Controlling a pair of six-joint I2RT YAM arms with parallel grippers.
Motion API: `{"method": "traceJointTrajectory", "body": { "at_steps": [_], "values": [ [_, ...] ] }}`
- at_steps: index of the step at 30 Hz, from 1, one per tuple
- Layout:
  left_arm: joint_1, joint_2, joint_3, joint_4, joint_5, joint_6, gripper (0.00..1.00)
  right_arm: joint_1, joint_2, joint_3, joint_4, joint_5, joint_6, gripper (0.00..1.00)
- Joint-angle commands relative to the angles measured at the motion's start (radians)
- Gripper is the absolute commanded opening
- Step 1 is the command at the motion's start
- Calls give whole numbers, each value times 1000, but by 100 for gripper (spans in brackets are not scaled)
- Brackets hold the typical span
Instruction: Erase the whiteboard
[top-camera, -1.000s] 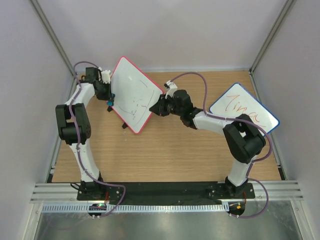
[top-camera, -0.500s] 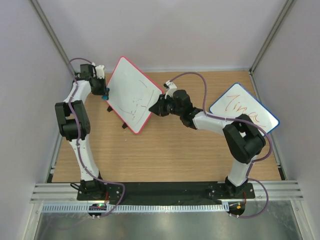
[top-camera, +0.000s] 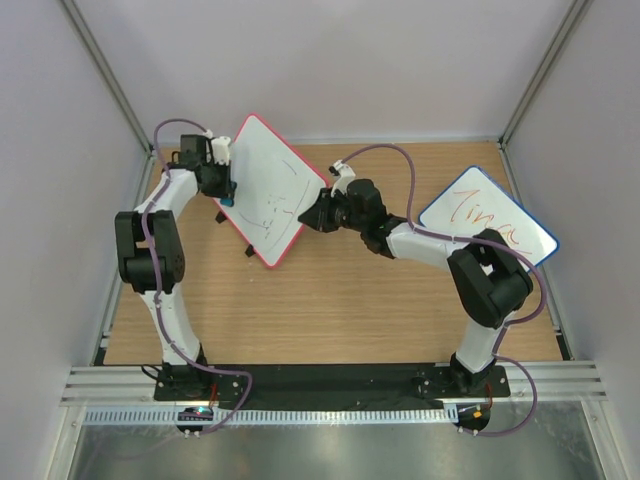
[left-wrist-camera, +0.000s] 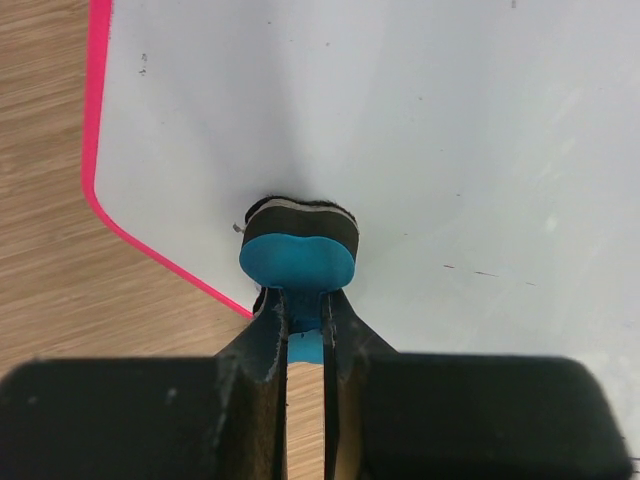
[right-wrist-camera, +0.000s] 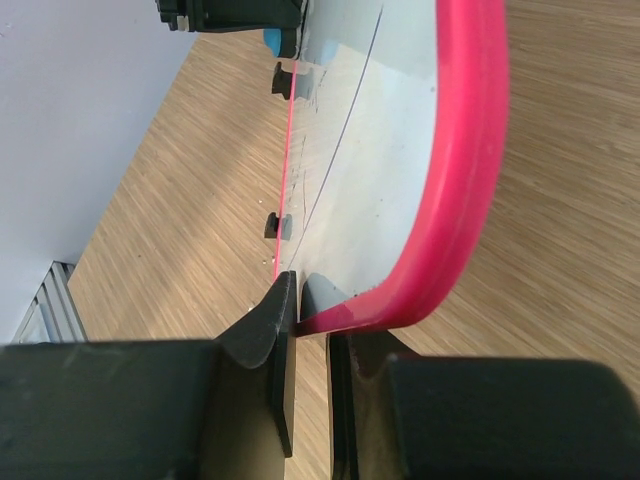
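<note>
Wiping the whiteboard, we hold its red rim between the jaws of the closed right gripper, press the blue eraser pinched tight in the left gripper just ahead, and should next sweep toward the scribbles.

I see the whiteboard white with a pink-red frame and thin dark scribbles, the eraser blue over black, the table light woodgrain.

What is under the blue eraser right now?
The eraser presses pad-first against the pink-framed whiteboard, near its corner. Mostly clean board surrounds it; any ink beneath the pad is covered.
</note>
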Motion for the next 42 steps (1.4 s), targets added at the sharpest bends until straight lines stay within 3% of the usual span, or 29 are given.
{"method": "traceJointTrajectory", "body": {
  "at_steps": [1,8,13,16,21,26,30,42],
  "values": [
    [-119,49,-49,-36,286,-54,0,28,-4,-4,-111,-8,-199,1],
    [-93,32,-56,-39,260,-49,0,28,-7,-13,-109,-1,-202,1],
    [32,58,19,-49,30,-86,0,28,-12,-19,-108,-4,-204,1],
    [58,77,27,-23,-16,-7,0,28,-15,-21,-106,-4,-205,1],
    [62,170,151,-135,43,38,0,28,-21,-25,-109,5,-212,1],
    [65,173,162,-138,13,55,0,28,-16,-19,-112,-1,-215,1],
    [60,169,171,-155,72,25,0,26,-12,-22,-105,-3,-210,1],
    [-165,32,-10,-154,298,58,0,28,-16,-24,-108,3,-212,1]
  ]
}}
